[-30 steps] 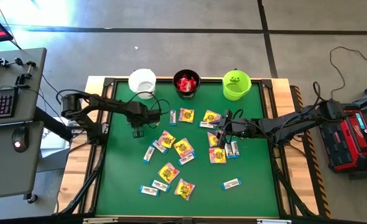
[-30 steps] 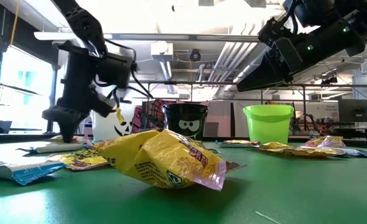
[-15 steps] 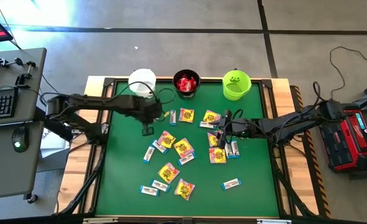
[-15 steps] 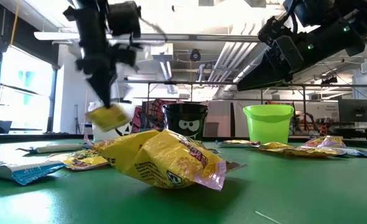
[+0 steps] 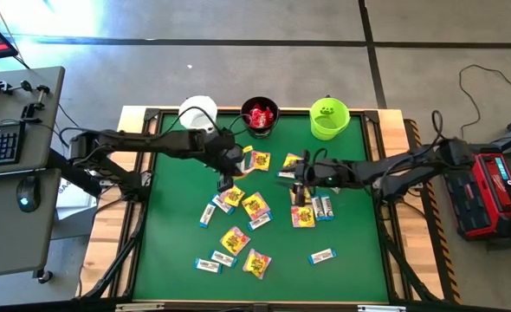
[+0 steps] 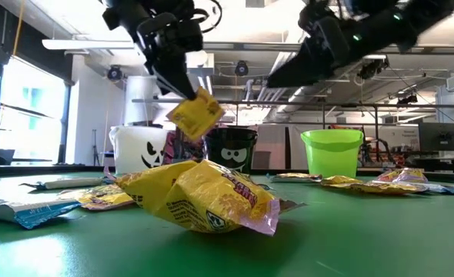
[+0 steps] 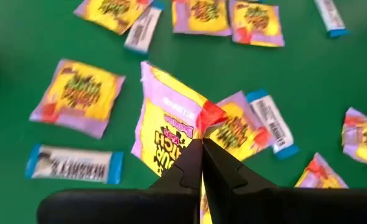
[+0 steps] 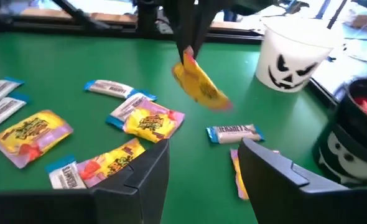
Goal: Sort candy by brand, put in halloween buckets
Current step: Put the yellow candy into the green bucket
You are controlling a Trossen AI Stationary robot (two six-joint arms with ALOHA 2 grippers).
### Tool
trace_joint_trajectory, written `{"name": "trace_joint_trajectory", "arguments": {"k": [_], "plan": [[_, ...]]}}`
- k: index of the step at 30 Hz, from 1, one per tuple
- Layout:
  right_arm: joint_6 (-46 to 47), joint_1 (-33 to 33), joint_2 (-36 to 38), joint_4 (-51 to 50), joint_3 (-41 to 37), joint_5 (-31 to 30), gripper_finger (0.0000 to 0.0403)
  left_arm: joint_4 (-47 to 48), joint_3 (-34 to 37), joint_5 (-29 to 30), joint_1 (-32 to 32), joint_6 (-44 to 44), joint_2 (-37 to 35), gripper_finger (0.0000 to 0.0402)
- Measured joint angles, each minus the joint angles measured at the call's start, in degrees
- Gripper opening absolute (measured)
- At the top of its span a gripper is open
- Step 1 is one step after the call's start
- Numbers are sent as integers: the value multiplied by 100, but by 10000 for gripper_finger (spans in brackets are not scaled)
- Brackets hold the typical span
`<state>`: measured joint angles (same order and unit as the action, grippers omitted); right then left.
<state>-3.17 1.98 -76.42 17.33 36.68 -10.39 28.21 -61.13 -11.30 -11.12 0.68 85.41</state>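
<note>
While the left gripper (image 6: 182,91) pinches a yellow packet (image 6: 195,114) by one edge above mid-table, carry it level and hand it over to the right gripper; the right gripper (image 8: 199,163) hovers open, right of centre.

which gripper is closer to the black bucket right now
Left. The left gripper, shut on a yellow-and-pink packet in the air, hangs just in front of the black bucket toward its white-bucket side. The right gripper, open, hovers farther off over the candy.
</note>
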Motion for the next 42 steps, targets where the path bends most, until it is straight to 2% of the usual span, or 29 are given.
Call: {"name": "trace_joint_trajectory", "arguments": {"k": [10,17,20,23,30,35,39,42], "plan": [[-548,-309,-1026,-2211,2089,516,212,-505,-35,-37,113,-134,63,0],[-1164,-478,-1680,-3007,3142,907,202,-654,-35,-115,226,-277,63,0],[-1244,-534,-1913,-3315,3392,1049,183,-778,-35,-124,251,-294,63,0],[-1365,-542,-2023,-3464,3555,1060,148,-838,-35,-121,257,-336,63,0],[-1515,-538,-2009,-3478,3574,1062,13,-1002,-35,-7,252,-353,60,2],[-1492,-535,-2002,-3525,3574,1055,4,-1183,-35,158,252,-351,60,30],[-1392,-521,-1964,-3657,3574,971,2,-1087,-35,778,256,-392,58,77],[-1272,-520,-1864,-3830,3574,758,1,-982,-35,995,252,-393,58,116]]}}
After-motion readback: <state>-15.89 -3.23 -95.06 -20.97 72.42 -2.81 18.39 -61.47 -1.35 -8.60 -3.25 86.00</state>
